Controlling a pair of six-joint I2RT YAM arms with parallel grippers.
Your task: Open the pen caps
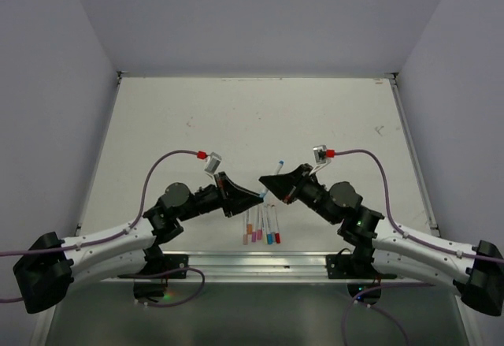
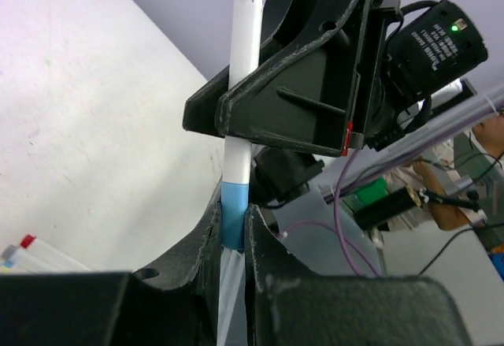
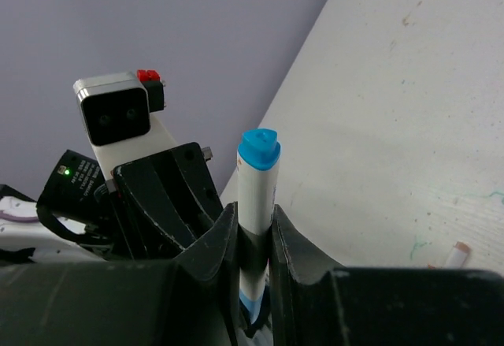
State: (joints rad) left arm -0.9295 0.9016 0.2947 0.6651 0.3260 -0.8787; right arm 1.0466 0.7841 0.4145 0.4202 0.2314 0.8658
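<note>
A white-barrelled pen point(image 1: 277, 169) with blue ends is held between both grippers above the table's near middle. My left gripper point(image 1: 253, 195) is shut on the pen's blue cap point(image 2: 234, 216), seen in the left wrist view point(image 2: 234, 213). My right gripper point(image 1: 270, 180) is shut on the white barrel point(image 3: 256, 192), seen in the right wrist view point(image 3: 253, 218); the blue back end point(image 3: 258, 147) sticks out past its fingers. The cap still sits against the barrel. Several other pens point(image 1: 261, 226) with orange, pink, red and blue ends lie side by side on the table below the grippers.
Purple cables with red connectors point(image 1: 201, 154) loop over both arms. A metal rail point(image 1: 260, 263) runs along the table's near edge. Grey walls close in the table on the left, right and far sides. The pale end of a pen lies on the table.
</note>
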